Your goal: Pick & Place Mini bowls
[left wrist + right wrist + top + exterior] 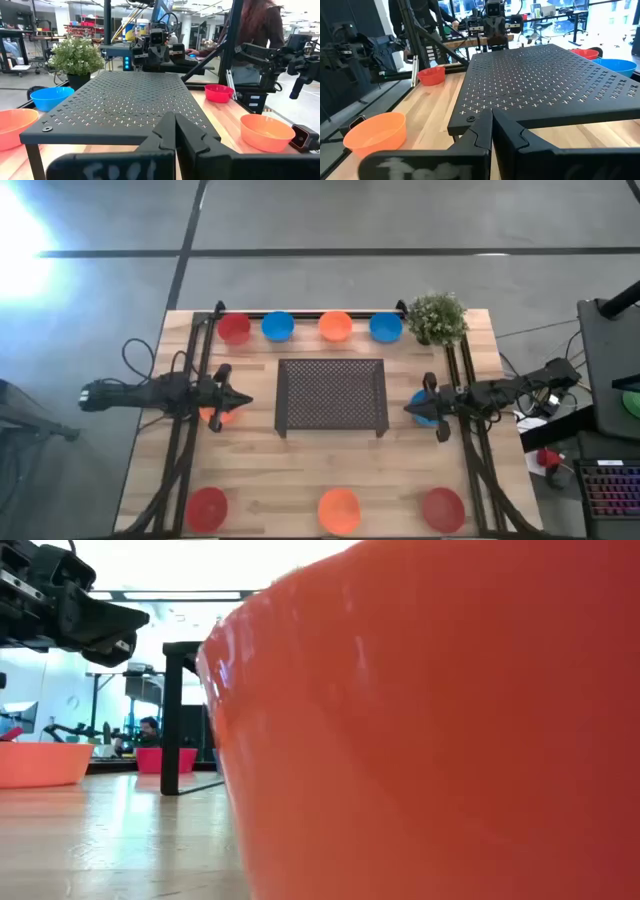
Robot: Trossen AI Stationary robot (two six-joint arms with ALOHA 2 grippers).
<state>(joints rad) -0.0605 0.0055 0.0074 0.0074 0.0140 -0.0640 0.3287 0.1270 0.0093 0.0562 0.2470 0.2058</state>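
Observation:
Mini bowls stand in two rows. At the far edge are a red bowl (233, 328), a blue one (278, 326), an orange one (335, 326) and a second blue one (386, 327). At the near edge are red (208, 507), orange (339, 510) and red (443, 508). My left gripper (243, 400) is shut and empty left of the rack. It hangs above another orange bowl (214, 416), clear of it in the low view (40, 762). My right gripper (408, 409) is shut and empty right of the rack, over a blue bowl (426, 410).
A dark mesh rack (332, 393) stands on legs at the table's middle, between the two grippers. A small potted plant (437, 317) sits at the far right corner. The near orange bowl (450, 720) fills most of the low view. A person (255, 30) stands beyond the table.

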